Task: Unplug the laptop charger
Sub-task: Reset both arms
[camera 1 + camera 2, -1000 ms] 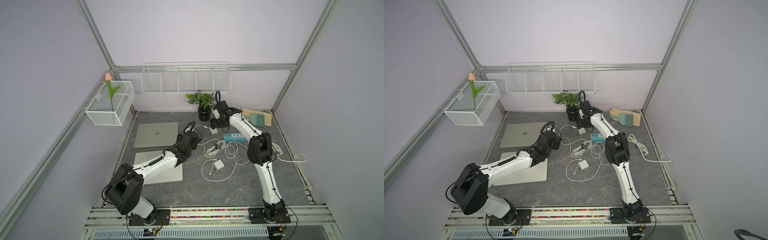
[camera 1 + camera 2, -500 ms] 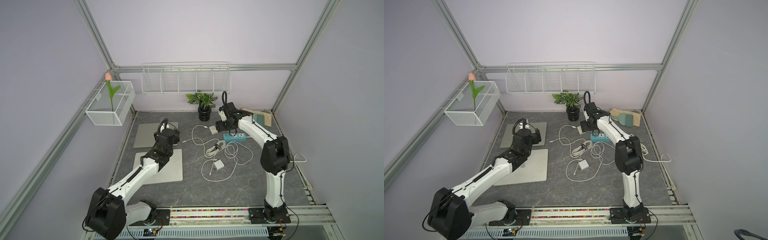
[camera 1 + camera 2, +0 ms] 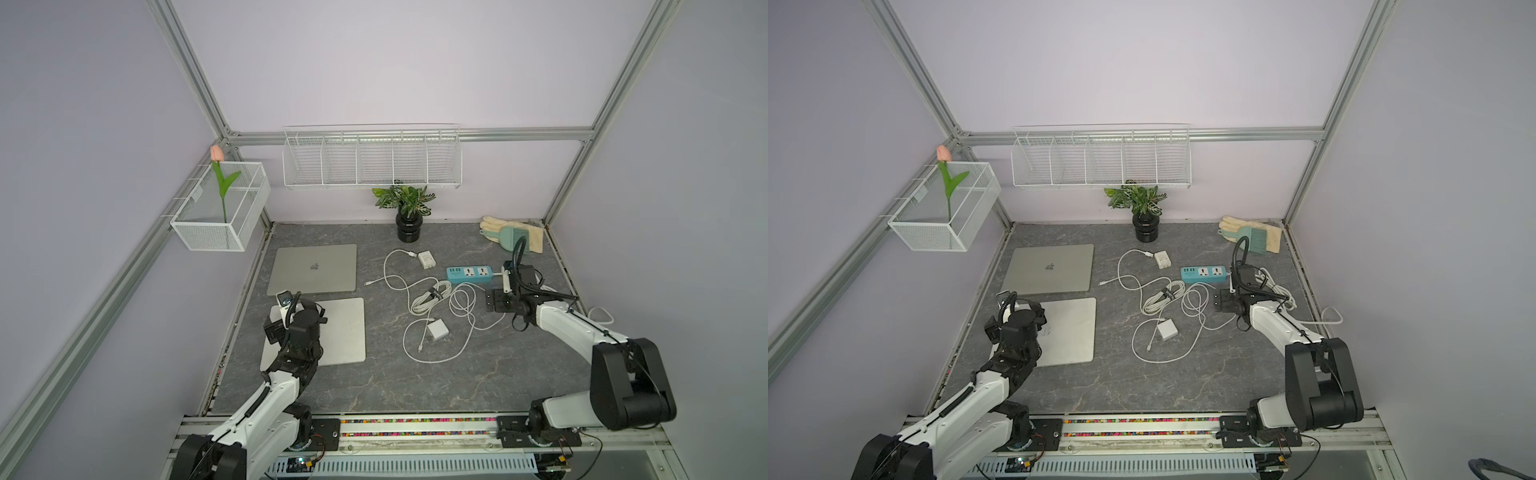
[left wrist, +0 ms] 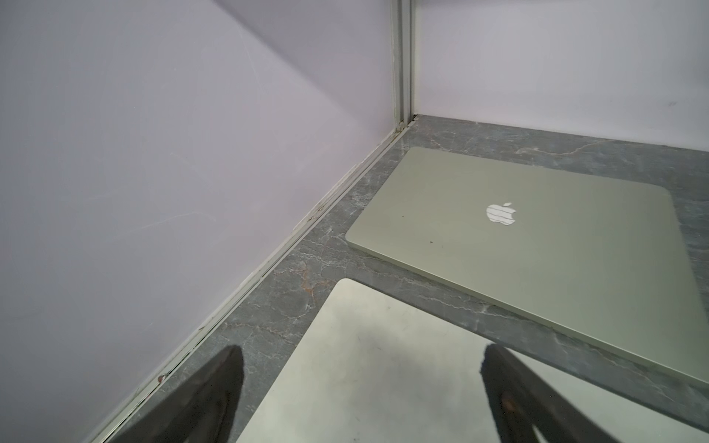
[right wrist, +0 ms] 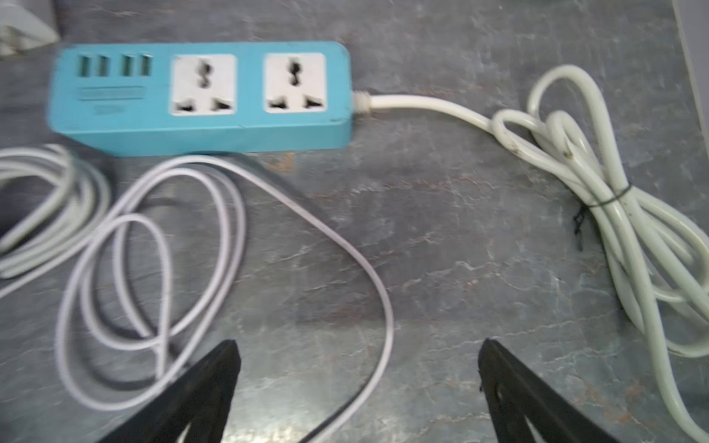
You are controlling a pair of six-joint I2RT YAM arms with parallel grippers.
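The right wrist view shows the blue power strip (image 5: pixel 199 96) close up. Both of its sockets are empty, and its thick white cord (image 5: pixel 598 199) trails off in a tied bundle. A thin looped cable (image 5: pixel 161 268) lies in front of it. Only a white corner of the charger (image 5: pixel 23 30) enters that frame.

In both top views the charger (image 3: pixel 427 259) lies loose on the table (image 3: pixel 415 386), between the potted plant (image 3: pixel 406 216) at the back edge and the strip's end, touching neither. Its cable tip (image 3: pixel 368 284) lies free just beside the far laptop (image 3: pixel 313 269), not plugged in. A second adapter (image 3: pixel 438 329) sits mid-table among cable loops.

The left wrist view shows the left gripper (image 4: pixel 360 402), which the top views show too. It hangs over the far-left corner of the near laptop (image 4: pixel 383 376), fingers wide apart and empty.

The right arm reaches in from the front-right corner with its forearm low. The right gripper (image 5: pixel 356 391) points down at the table just in front of the strip, fingers spread with nothing between them. The left arm is folded near the left edge.
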